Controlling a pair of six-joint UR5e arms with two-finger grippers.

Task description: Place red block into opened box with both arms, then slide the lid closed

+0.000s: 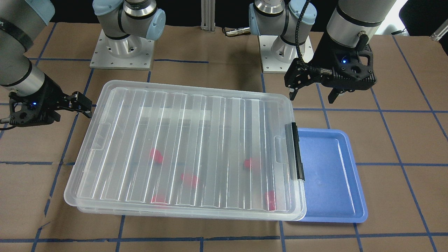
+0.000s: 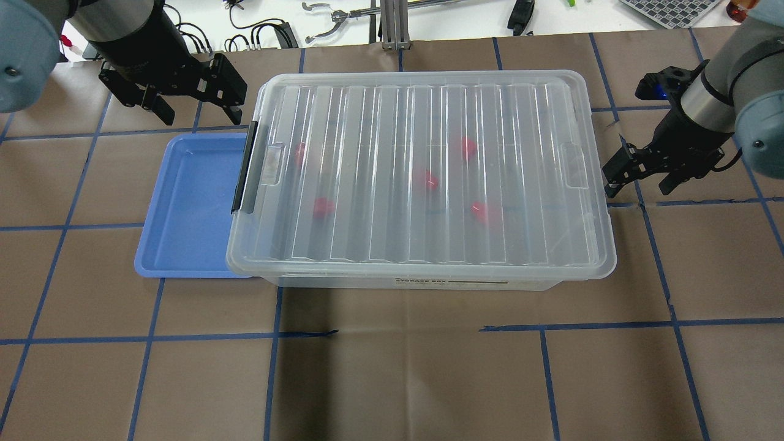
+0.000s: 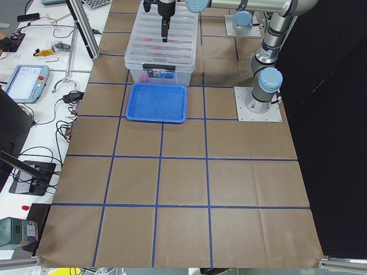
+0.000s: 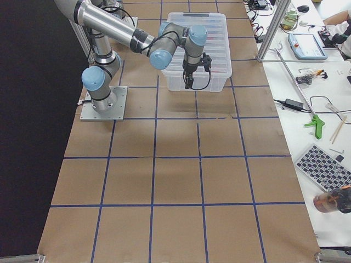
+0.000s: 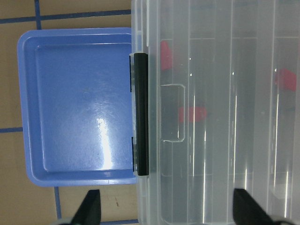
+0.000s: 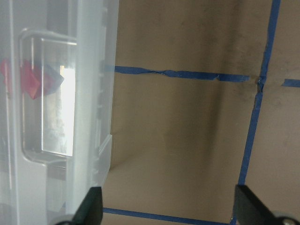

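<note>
The ribbed clear lid [image 2: 422, 165] lies flat over the whole box [image 2: 429, 283], with the black clip bar [image 2: 245, 168] at the box's short end beside the blue tray. Several red blocks [image 2: 427, 179] show blurred through the lid, on the box floor. My left gripper [image 2: 199, 113] hangs open and empty above the table, just beyond the clip end; its wrist view looks down on the clip bar [image 5: 141, 112] and lid [image 5: 215, 117]. My right gripper [image 2: 637, 184] is open and empty beside the box's other short end, apart from the rim [image 6: 101, 93].
A blue tray [image 2: 190, 208] with nothing in it sits against the box's clip end. Brown paper with blue tape lines covers the table [image 2: 398, 367]. Cables and tools lie on the white bench [image 2: 343, 15] beyond the far edge.
</note>
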